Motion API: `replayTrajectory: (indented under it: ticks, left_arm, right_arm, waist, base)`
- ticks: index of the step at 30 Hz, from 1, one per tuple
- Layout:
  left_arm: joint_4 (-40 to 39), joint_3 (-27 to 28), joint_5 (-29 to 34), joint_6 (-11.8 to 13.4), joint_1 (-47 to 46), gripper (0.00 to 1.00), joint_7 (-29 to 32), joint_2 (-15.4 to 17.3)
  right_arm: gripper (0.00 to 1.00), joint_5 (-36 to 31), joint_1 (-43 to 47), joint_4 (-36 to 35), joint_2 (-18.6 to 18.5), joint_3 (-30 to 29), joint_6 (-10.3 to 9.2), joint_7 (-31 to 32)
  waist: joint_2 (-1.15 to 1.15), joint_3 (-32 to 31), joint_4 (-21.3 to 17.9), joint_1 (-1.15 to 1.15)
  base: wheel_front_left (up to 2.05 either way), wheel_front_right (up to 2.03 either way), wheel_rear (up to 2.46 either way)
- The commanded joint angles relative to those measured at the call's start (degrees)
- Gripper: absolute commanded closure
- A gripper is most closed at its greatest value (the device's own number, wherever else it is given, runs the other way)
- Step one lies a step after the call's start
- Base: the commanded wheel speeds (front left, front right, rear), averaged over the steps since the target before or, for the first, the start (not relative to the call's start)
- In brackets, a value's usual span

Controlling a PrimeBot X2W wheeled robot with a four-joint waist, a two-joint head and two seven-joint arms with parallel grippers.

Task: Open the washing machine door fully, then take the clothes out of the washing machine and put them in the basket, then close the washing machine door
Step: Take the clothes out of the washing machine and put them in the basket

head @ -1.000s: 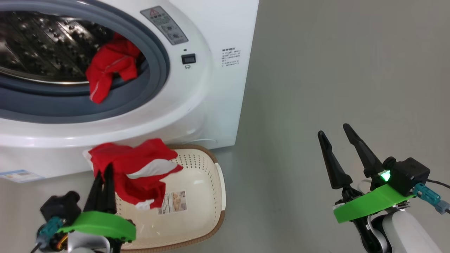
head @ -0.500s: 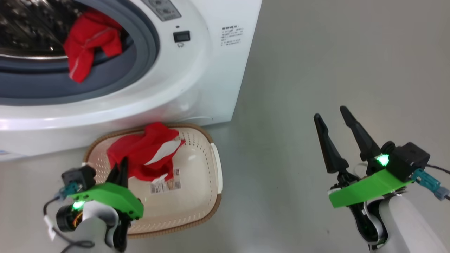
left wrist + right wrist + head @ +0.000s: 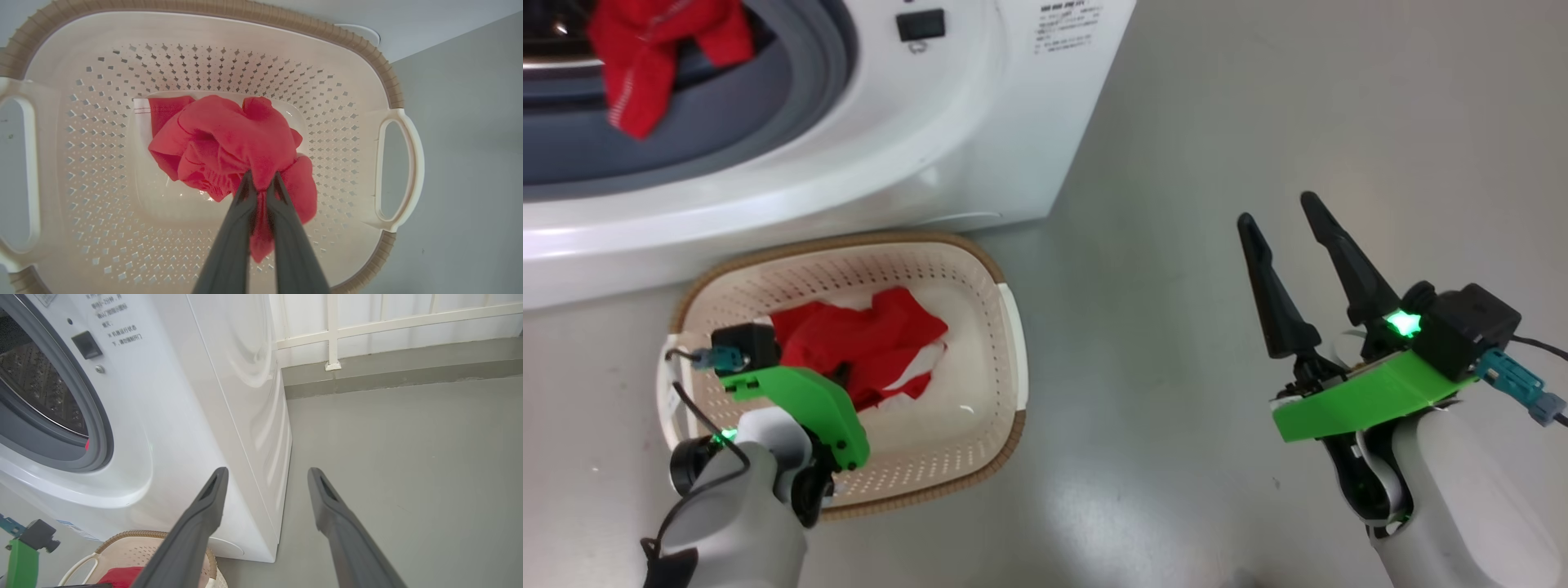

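While the left claw (image 3: pixel 261 181) is pressed together on a fold of the red garment (image 3: pixel 229 134), that garment lies bunched on the bottom of the basket (image 3: pixel 229 10), just before the washer (image 3: pixel 980 122). The right claw (image 3: pixel 1276 214) hangs spread and empty over the floor. If the left claw lifts before letting go, or cloth snags a finger, the garment may ride out again or tip the basket. A second garment (image 3: pixel 645 49) drapes the drum lip. The drum is cut off, so what else remains inside cannot be told, but the door stands open.
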Motion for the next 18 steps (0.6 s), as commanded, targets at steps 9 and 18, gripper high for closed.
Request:
replayTrajectory:
  ticks: [9,18]
  left_arm:
    - [1.62,-1.50,1.32,0.27,-0.88,0.60,-1.02,3.41]
    - [2.00,-0.82,-0.47,-0.05,1.95,0.00,-8.18,3.33]
  right_arm:
    - [0.00,0.59,-0.56,-0.72,0.88,1.77,0.20,-0.37]
    - [0.00,0.33,0.80,0.20,0.70,0.76,0.20,-0.37]
  waist:
    - [0.00,1.96,-2.48,0.00]
    - [0.00,-2.94,-1.71,0.00]
  base:
    - [0.00,0.00,0.00]
    - [0.00,0.00,0.00]
